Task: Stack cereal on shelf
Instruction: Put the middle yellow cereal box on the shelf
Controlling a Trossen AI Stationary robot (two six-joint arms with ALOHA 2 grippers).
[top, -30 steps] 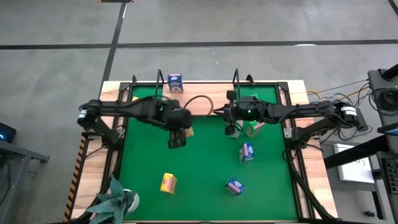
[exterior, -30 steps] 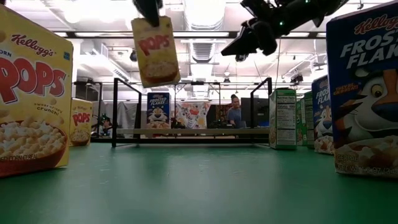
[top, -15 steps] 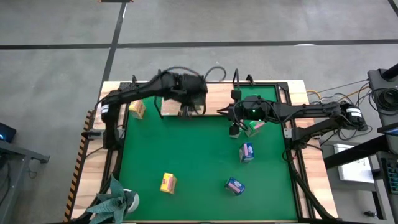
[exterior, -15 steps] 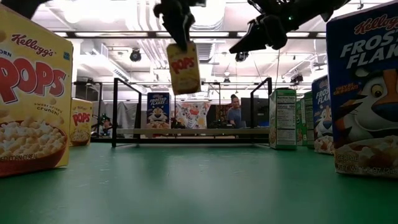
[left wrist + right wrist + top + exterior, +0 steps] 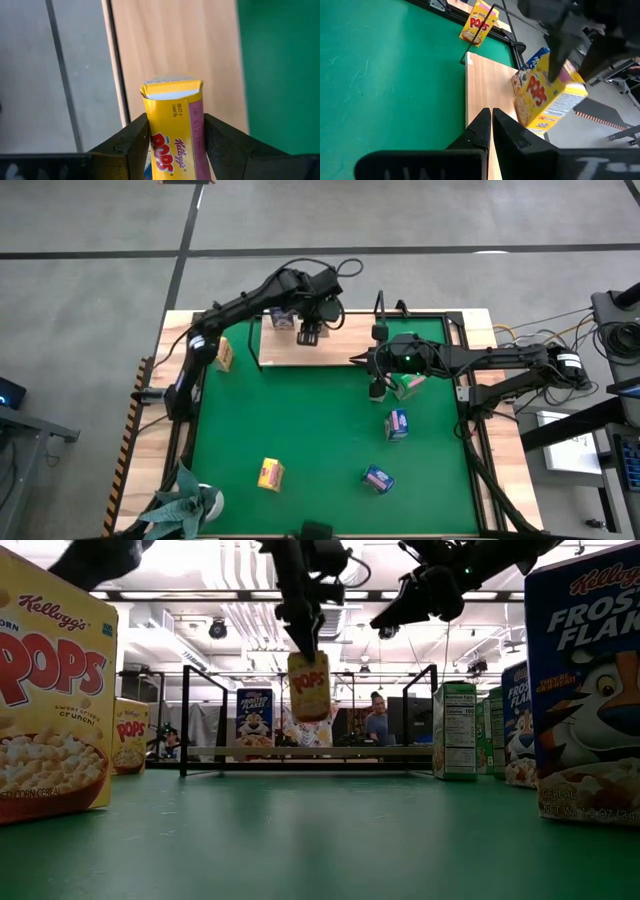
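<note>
A yellow Corn Pops box (image 5: pixel 308 685) hangs in the air above the light wooden shelf (image 5: pixel 345 348), pinched by its top between the two fingers of the left end effector (image 5: pixel 309 335). In the left wrist view the box (image 5: pixel 175 135) sits squarely between the dark fingers (image 5: pixel 131 145), one pressed on each broad face, with the wooden board below it. From table height the box hangs clear of the board, slightly tilted, to the right of a blue Frosted Flakes box (image 5: pixel 255 717) that stands on the shelf. From above, that blue box (image 5: pixel 281 317) is at the shelf's far edge, just beside the left end effector.

The right end effector (image 5: pixel 357 360) hovers near the shelf's right end with its fingers pressed together and holding nothing; its wrist view shows the shut fingertips (image 5: pixel 490 121) pointing toward the held box (image 5: pixel 547 97).

Another Corn Pops box (image 5: pixel 222 356) lies left of the shelf. On the green mat (image 5: pixel 320 430) of the tabletop lie a green box (image 5: pixel 407 387), two more blue boxes (image 5: pixel 396 424) (image 5: pixel 377 479) and a yellow one (image 5: pixel 270 474).
</note>
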